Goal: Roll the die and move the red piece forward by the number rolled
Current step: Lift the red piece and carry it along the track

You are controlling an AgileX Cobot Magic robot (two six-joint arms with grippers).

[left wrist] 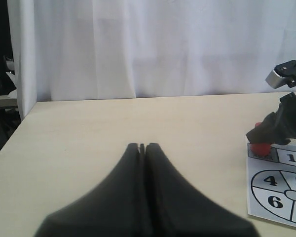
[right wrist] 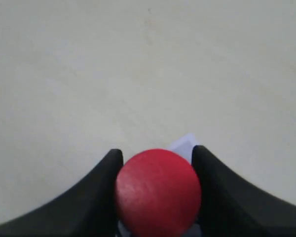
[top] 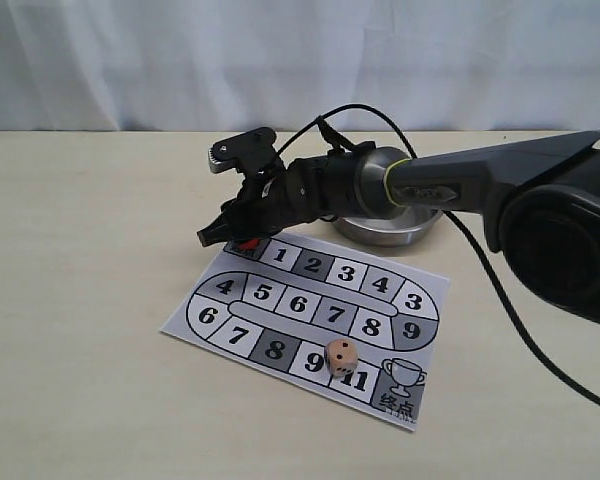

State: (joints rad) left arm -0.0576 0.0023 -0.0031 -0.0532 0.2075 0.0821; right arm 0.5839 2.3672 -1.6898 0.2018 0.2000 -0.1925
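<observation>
The red piece [top: 246, 242] stands on the start square at the far left corner of the board [top: 185, 318]. My right gripper [top: 227, 235] reaches across to it, and its two black fingers press on either side of the red piece [right wrist: 158, 192]. The left wrist view also catches the red piece [left wrist: 260, 146] under the right gripper [left wrist: 266, 132]. The die [top: 341, 356] rests on the board between squares 9 and 11, near the trophy square. My left gripper [left wrist: 142, 146] is shut on nothing, high over bare table; it is outside the exterior view.
A shallow metal bowl [top: 385, 228] sits behind the board, partly under the right arm. A black cable [top: 500, 290] trails over the table at the right. A white curtain backs the table. The board's edge [left wrist: 251, 197] shows beside the left gripper.
</observation>
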